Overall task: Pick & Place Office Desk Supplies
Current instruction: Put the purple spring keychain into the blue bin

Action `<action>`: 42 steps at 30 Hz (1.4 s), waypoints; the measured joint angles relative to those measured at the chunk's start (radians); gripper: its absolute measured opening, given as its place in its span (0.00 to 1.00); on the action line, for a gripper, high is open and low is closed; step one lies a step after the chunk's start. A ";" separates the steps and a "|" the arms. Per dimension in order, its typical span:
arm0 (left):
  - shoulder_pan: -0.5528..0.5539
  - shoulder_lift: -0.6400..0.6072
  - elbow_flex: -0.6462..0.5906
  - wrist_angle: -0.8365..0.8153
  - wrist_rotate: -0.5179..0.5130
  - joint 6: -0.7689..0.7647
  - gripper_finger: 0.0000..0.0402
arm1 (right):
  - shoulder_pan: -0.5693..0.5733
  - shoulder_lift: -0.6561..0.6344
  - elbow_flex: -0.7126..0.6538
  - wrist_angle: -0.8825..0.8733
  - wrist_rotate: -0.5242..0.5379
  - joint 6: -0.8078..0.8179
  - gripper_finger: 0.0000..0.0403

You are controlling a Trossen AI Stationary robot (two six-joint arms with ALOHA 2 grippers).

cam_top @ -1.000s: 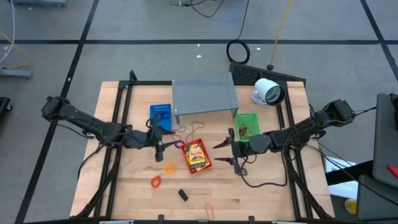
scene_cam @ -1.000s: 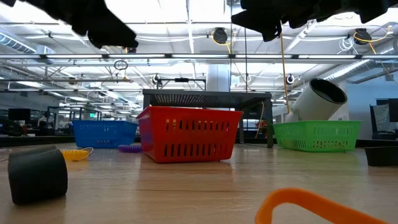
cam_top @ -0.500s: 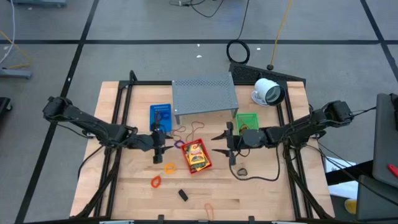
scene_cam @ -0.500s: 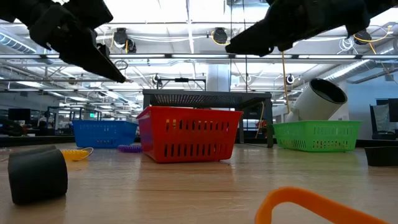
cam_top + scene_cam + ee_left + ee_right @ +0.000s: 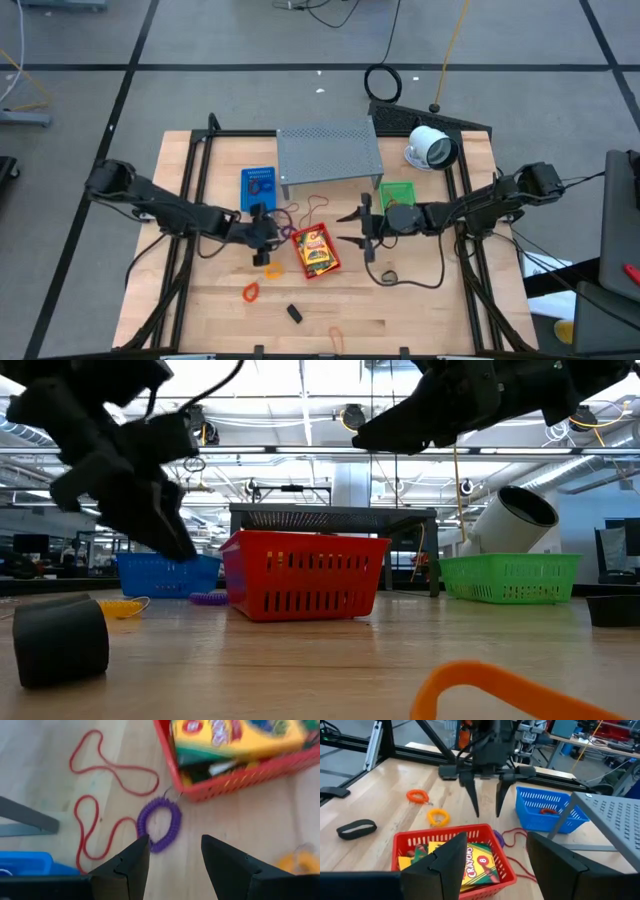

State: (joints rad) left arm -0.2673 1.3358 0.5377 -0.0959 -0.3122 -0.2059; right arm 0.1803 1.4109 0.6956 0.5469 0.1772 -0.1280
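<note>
Left gripper [image 5: 170, 851]: fingers spread, nothing between them, poised above the purple coil [image 5: 159, 823], which lies on the table [image 5: 420, 310] just beside the red basket's corner.
Right gripper [image 5: 495, 857]: fingers spread wide and empty, held above the table on the side of the red basket away from the left gripper.
Red basket [image 5: 314, 250]: holds a yellow crayon box [image 5: 470, 862] with green labels; other items under it cannot be made out.
Blue basket [image 5: 547, 810]: beyond the red basket, beside the grey shelf [image 5: 329, 151]; something red lies inside.
Green basket [image 5: 397, 196]: on the far side of the red basket from the blue one; contents unclear.
Red band [image 5: 100, 795]: long loop on the wood between the red and blue baskets.
Yellow coil [image 5: 437, 816], orange coil [image 5: 417, 796]: on the table near the red basket.
Black piece [image 5: 356, 828]: on the table, farther from the red basket than the yellow coil.
</note>
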 joint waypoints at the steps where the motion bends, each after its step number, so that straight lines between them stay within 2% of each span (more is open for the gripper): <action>1: 0.003 0.016 0.000 0.011 0.000 0.006 0.47 | 0.000 0.000 0.000 0.001 0.000 0.000 0.49; 14: 0.037 0.146 0.000 0.149 0.088 0.073 0.47 | -0.002 0.000 0.000 -0.006 0.000 -0.004 0.49; 30: 0.096 0.221 0.003 0.163 0.130 0.039 0.46 | -0.002 0.000 0.000 -0.005 0.002 0.003 0.49; 34: 0.103 0.222 0.003 0.161 0.155 0.039 0.35 | -0.002 0.000 0.000 -0.005 0.003 0.003 0.49; 39: 0.126 0.224 0.002 0.168 0.145 0.040 0.08 | -0.002 0.000 0.000 -0.005 0.003 0.003 0.49; 42: 0.143 0.225 0.001 0.181 0.132 0.026 0.04 | -0.002 0.000 0.000 -0.005 0.004 0.003 0.49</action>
State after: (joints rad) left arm -0.1238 1.5612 0.5385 0.0852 -0.1798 -0.1796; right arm 0.1780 1.4109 0.6956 0.5419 0.1810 -0.1246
